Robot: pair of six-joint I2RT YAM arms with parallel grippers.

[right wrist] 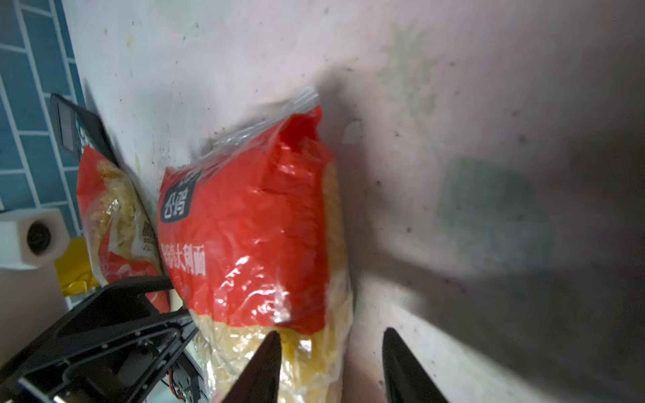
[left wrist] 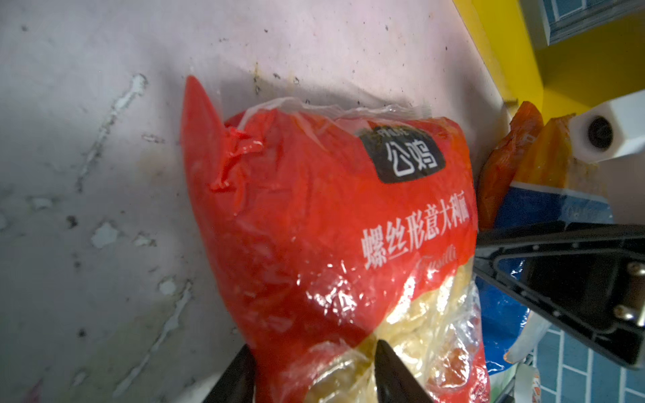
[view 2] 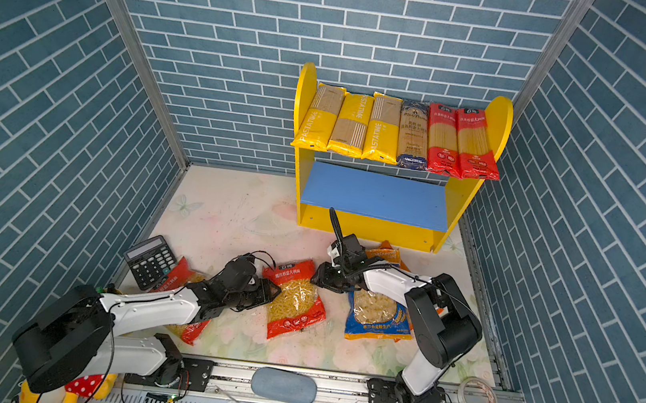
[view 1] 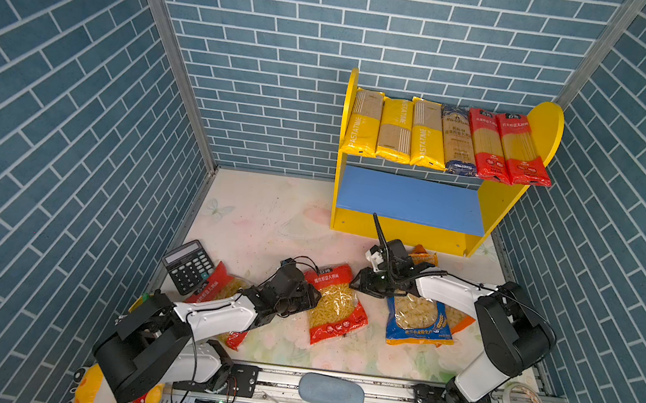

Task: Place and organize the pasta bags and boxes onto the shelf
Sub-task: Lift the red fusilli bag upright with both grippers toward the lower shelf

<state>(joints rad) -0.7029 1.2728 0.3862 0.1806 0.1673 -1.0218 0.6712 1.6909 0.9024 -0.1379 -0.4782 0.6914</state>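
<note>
1. The left arm [view 1: 215,315] is stretched low from the lower left of both top views toward the centre. Its forearm passes over a second red bag [view 1: 219,282] that lies beside the calculator [view 1: 187,265].
2. The left gripper [view 1: 316,294] is set at the left edge of the red fusilli bag [view 1: 338,305], which lies on the table [view 1: 260,220] at the lower centre of both top views.
3. In the left wrist view its fingers [left wrist: 241,373] are seen apart, with a corner of that bag [left wrist: 314,209] filling the gap. Whether the bag is pinched cannot be told.
4. The right arm [view 1: 448,293] is bent up from the lower right. Its forearm is reached leftward over the blue bag [view 1: 418,319], and the wrist is turned down.
5. The right gripper [view 1: 353,283] is placed at the upper right corner of the same red bag.
6. In the right wrist view its jaws are seen partly parted: one finger [right wrist: 265,366] is over the bag's clear part, the other over bare table, and the bag's edge runs between them. Nothing is clamped.
7. The shelf [view 1: 397,232] stands at the upper right, with six long packs [view 1: 446,138] laid side by side on its upper board.
8. An orange bag [view 1: 423,256] lies just in front of the shelf's base.
</note>
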